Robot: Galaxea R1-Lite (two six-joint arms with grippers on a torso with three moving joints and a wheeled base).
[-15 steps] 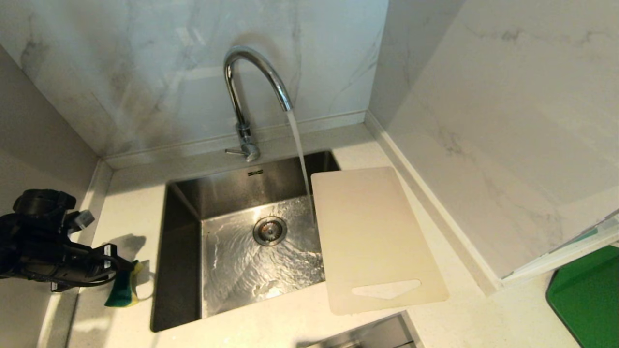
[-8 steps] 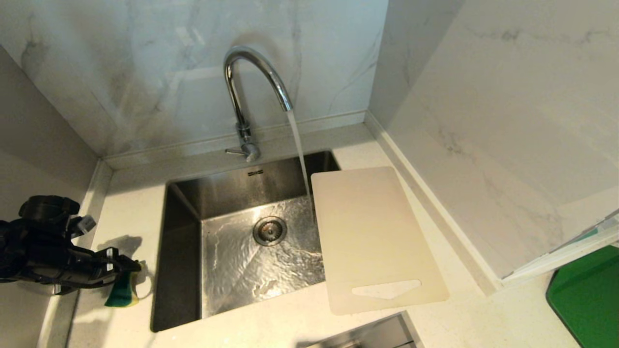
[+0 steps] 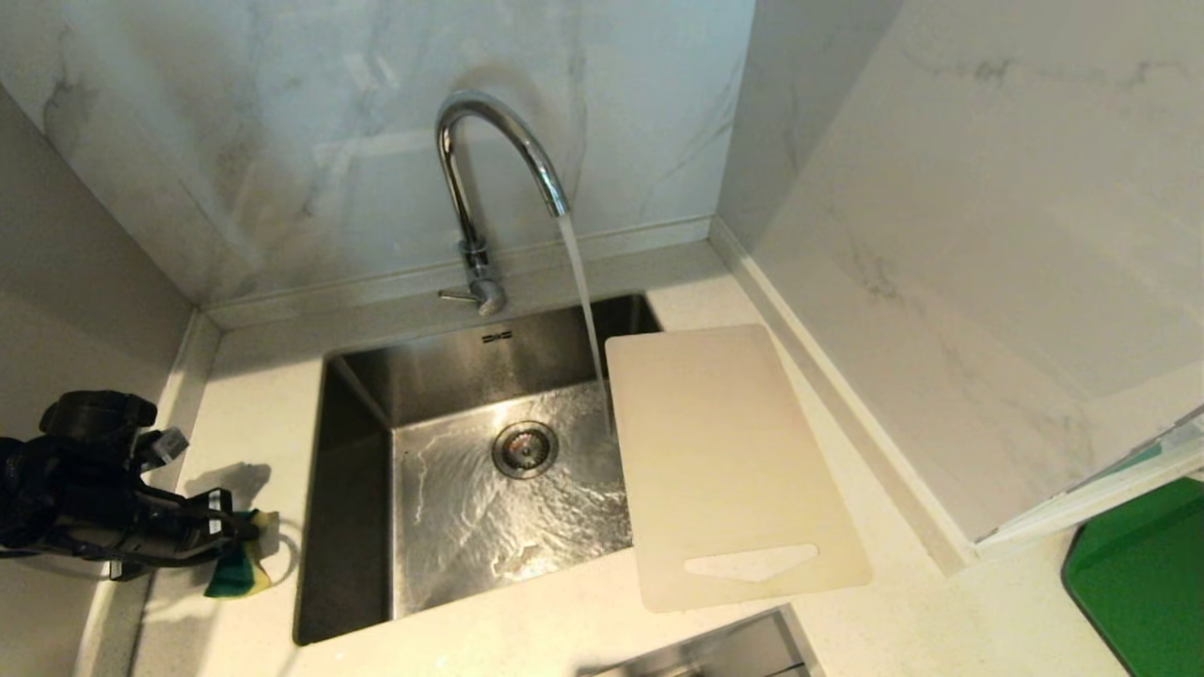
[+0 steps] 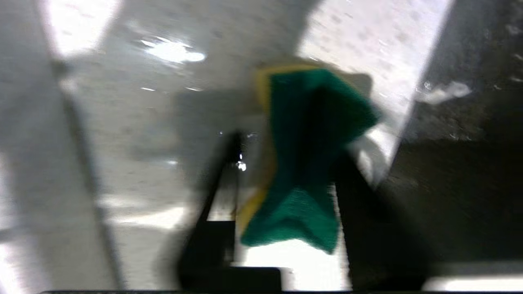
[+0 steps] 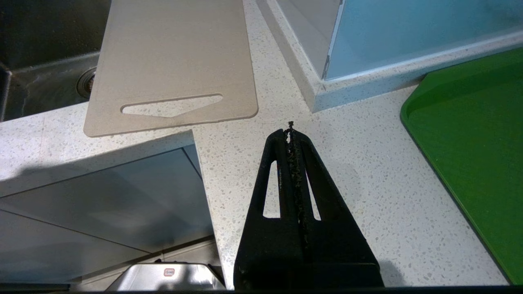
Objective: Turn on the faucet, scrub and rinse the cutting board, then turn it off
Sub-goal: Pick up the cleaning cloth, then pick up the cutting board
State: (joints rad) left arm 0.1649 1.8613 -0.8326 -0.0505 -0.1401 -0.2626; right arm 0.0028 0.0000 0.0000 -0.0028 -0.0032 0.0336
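Water runs from the chrome faucet [image 3: 470, 179] into the steel sink [image 3: 357, 527]; its thin lever [image 3: 454, 296] sticks out at the base. The cream-white cutting board [image 3: 724, 461] lies flat on the counter's right side, with one long edge over the sink, also seen in the right wrist view [image 5: 175, 53]. On the counter left of the sink, my left gripper [image 3: 240, 541] is shut on a green and yellow sponge [image 4: 306, 163], pinching its middle. My right gripper [image 5: 289, 130] hangs shut and empty above the counter, nearer than the board's handle cutout.
A dark green board [image 3: 1148, 574] lies at the far right of the counter. Marble walls close in the back and the right side. A wall corner juts out between the cutting board and the green board. A steel edge shows at the counter's front.
My left gripper has sunk a little toward the counter and its fingers have closed on the sponge. The water keeps running. The cutting board and the right arm have not moved.
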